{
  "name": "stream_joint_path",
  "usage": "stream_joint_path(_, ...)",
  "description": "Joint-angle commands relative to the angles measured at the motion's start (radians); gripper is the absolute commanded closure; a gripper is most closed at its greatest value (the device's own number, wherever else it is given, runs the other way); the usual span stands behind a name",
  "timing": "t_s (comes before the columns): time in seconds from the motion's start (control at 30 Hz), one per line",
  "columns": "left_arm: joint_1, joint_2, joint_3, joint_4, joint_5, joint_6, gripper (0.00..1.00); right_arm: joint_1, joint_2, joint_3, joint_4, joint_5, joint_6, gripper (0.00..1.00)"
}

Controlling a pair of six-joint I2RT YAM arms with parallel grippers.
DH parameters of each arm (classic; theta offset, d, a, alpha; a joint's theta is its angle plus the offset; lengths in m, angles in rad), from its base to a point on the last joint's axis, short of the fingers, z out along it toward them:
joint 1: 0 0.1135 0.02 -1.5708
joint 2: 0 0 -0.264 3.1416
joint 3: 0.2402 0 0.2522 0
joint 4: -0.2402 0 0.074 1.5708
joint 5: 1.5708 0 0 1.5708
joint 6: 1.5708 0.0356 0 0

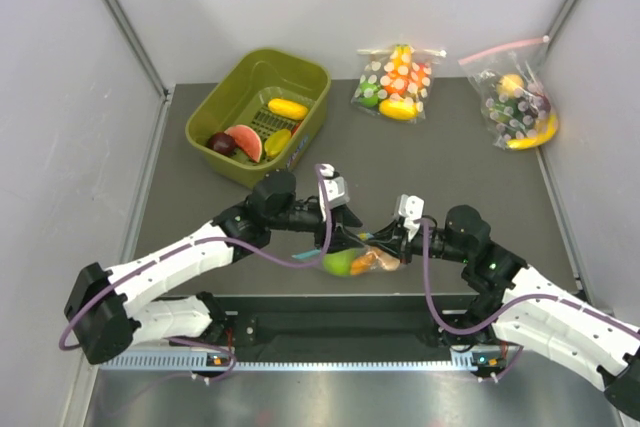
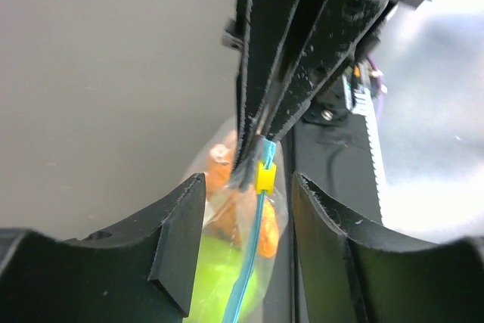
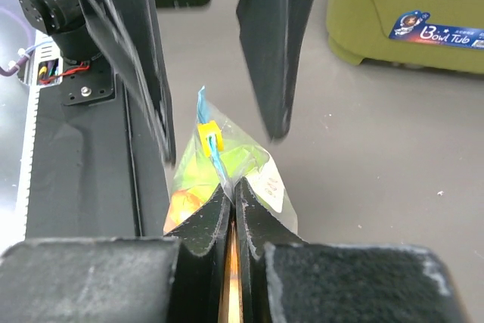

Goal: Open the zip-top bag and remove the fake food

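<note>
Zip-top bag (image 1: pixel 358 261) sits btwn the two hands, near the front edge of the worktop (image 1: pixel 450 162), approx. mid-width in the top view; can't tell if its bottom touches the surface. Right hand (image 3: pixel 233 191) is pinched tight on the bag's top edge, fingers together w/ the plastic and the light-blue zip strip (image 3: pixel 217 163) squeezed btwn them. Left hand (image 2: pixel 248 181) is spread apart, one finger on either side of the bag, neither visibly touching it (left wrist view shows a gap only on the right). Yellow slider (image 2: pixel 265 177) rides on the strip just beside the right hand's fingertips. Inside the bag, the green fruit (image 1: pixel 338 264) lies toward the left arm's side and the orange pieces (image 1: pixel 378 262) toward the right arm's side, touching each other. At the far side of the worktop there's an olive tub (image 1: pixel 312 117) at left w/ yellow, red and dark toy pieces (image 1: pixel 248 139) in it. Two dotted bags w/ pink strips also lie there, one in the middle (image 1: pixel 395 82) and one at far right (image 1: pixel 515 97), both well apart from the hands.
</note>
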Motion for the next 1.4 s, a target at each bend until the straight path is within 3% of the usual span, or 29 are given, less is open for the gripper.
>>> stream_joint_path(0.0, 0.008, -0.074, -0.004, 0.012, -0.075, 0.020, 0.45, -0.006, -0.010, 0.032, 0.061, -0.012, -0.007, 1.00)
stream_joint_path(0.83, 0.019, 0.011, 0.015, 0.059, 0.033, -0.017, 0.43, -0.006, 0.018, 0.046, 0.043, -0.028, -0.010, 1.00)
stream_joint_path(1.07, 0.019, 0.010, 0.015, 0.070, 0.043, -0.017, 0.49, -0.005, 0.019, 0.046, 0.041, -0.029, -0.012, 1.00)
stream_joint_path(1.37, 0.019, 0.011, 0.015, 0.085, 0.051, -0.022, 0.49, -0.006, 0.041, 0.053, 0.035, -0.041, -0.013, 1.00)
